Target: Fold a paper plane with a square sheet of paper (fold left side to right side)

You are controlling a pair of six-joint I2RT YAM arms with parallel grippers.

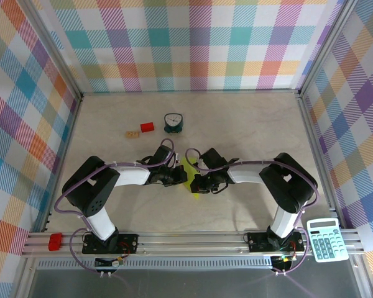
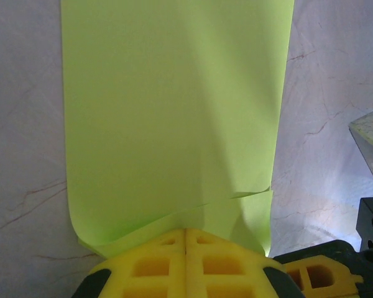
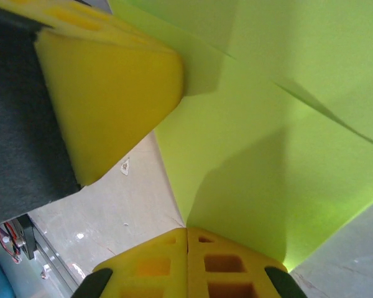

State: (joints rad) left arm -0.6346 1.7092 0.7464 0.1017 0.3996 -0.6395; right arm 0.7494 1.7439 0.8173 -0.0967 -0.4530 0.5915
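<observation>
Clamping the square sheet of paper [image 1: 193, 185] from both sides: left gripper [image 2: 185, 231] clenched on its nine o'clock edge, right gripper [image 3: 186, 230] clenched on its three o'clock edge. Sheet located six o'clock of teal clock [image 1: 173, 123].

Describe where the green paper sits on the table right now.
In the top view, the green paper lies mid-table between the left gripper and right gripper, nearer the arms than the teal clock.
</observation>
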